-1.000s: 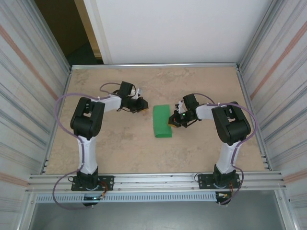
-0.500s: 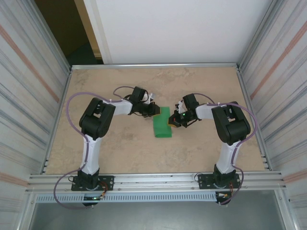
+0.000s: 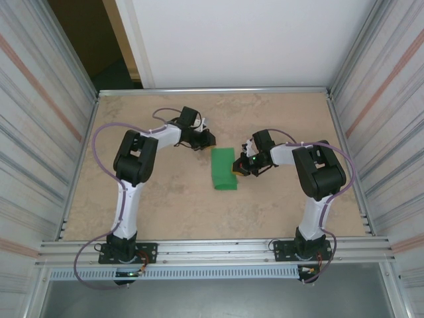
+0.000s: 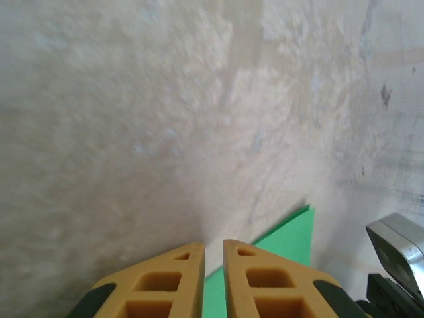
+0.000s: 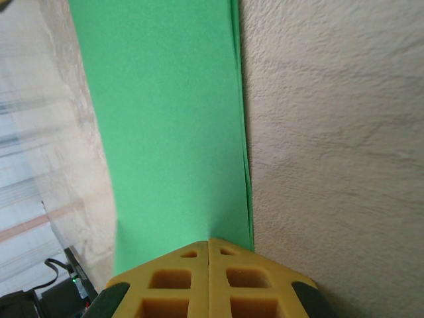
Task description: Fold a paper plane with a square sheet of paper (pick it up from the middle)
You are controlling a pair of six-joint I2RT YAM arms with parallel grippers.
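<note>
1. Progress: the square sheet of paper point(image 3: 223, 170) lies near the middle of the surface point(image 3: 165, 199) as a narrow layered strip (one fold judged complete). Nose and wing folds are not yet made.
2. Right end effector point(image 3: 236, 167): jaws pressed together, tips on the strip's long edge. The strip extends from 12 to 6 o'clock in the top view. Whether a layer is pinched cannot be told.
3. Left end effector point(image 3: 207, 140): jaws all but together, holding nothing. The strip's far corner lies just beside it at 5 o'clock.
</note>
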